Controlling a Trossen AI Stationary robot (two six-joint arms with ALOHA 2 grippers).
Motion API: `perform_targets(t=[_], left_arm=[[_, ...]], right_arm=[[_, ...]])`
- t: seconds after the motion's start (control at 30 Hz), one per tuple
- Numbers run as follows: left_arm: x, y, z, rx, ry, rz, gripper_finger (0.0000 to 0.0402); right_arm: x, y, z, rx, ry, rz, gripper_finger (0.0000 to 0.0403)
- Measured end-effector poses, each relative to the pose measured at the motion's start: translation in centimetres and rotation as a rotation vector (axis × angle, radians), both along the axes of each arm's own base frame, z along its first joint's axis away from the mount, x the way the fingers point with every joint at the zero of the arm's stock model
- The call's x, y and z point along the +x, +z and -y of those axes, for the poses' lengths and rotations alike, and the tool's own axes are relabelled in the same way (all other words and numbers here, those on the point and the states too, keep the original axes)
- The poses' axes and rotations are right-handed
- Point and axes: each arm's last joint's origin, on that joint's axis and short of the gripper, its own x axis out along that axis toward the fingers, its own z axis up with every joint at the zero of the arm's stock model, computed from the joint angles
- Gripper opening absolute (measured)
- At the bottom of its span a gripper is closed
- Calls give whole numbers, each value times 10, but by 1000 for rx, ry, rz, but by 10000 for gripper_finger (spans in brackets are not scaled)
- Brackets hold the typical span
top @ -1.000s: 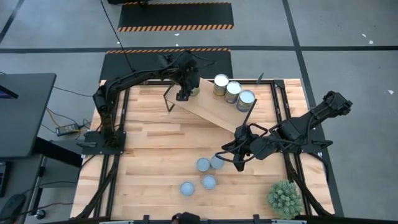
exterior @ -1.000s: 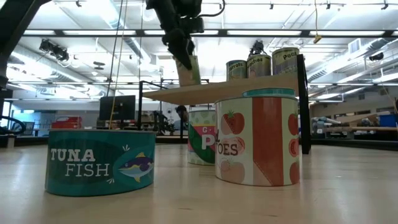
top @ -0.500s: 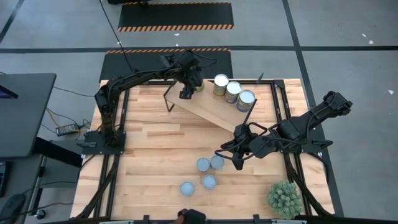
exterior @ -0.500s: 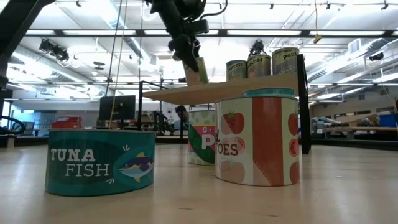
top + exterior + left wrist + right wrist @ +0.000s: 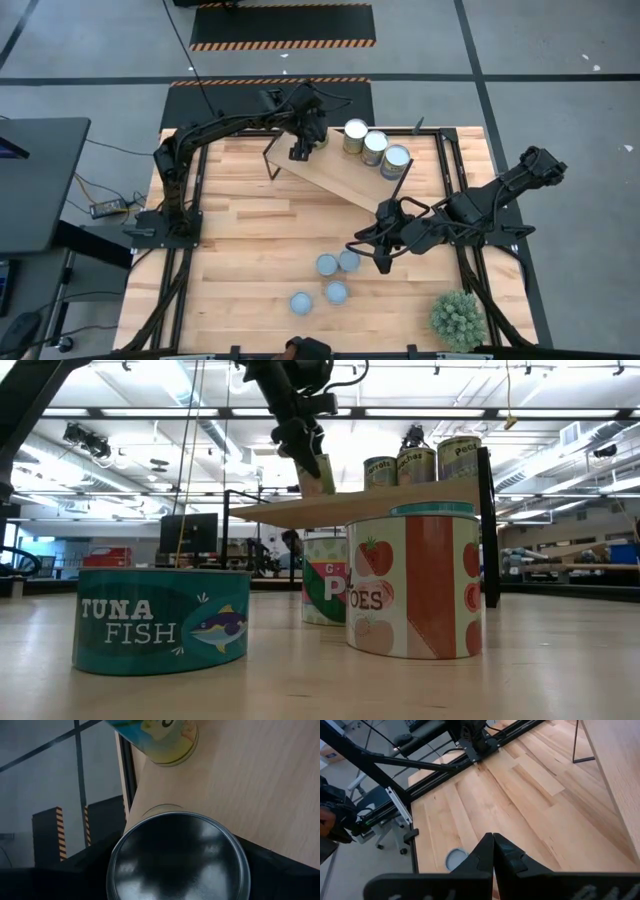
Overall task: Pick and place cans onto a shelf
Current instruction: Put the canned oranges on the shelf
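My left gripper (image 5: 300, 143) is over the far left end of the shelf (image 5: 350, 178), shut on a green-labelled can (image 5: 318, 474). In the left wrist view that can's silvery top (image 5: 177, 855) fills the space between the fingers. Three cans (image 5: 375, 147) stand in a row on the shelf's far end. Several blue-grey-topped cans (image 5: 327, 264) stand on the table near the front. My right gripper (image 5: 385, 262) hangs shut beside them, holding nothing. My left gripper pinches the can's round side wall (image 5: 114, 870) between its two fingers, near the top rim. The fingers slant down from the table's left. The can is tilted under them, its lower edge (image 5: 322, 490) right at the shelf board; whether it touches I cannot tell.
A spiky green plant (image 5: 458, 318) stands at the table's near right corner. In the low view a tuna can (image 5: 162, 618) and a tomato can (image 5: 413, 585) stand close in front. The shelf's thin dark legs (image 5: 270, 165) rise from the tabletop (image 5: 240, 230).
My left gripper has turned a little and carried the tilted can slightly along the shelf toward the three standing cans, keeping its hold.
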Motion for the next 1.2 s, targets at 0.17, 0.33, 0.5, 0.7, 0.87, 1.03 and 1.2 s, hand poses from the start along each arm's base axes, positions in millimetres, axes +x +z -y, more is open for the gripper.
perform_targets(t=[0.17,0.33,0.5,0.7,0.87,1.03,1.2], left_arm=[[0,0,0,0,2,-2,314],[0,0,0,-11,43,4,314],[0,0,2,-15,58,1,317],[1,-2,6,2,92,-22,374],[4,-1,9,21,83,-7,390],[5,-1,10,36,62,-15,390],[7,-1,13,74,42,-35,389]], right_arm=[[0,0,0,-3,2,0,8],[0,0,0,-4,2,0,8],[0,0,0,-6,3,0,8],[0,1,0,-3,4,6,8],[1,1,0,-4,5,11,8],[1,1,0,-3,5,11,8],[1,1,0,-9,8,11,8]])
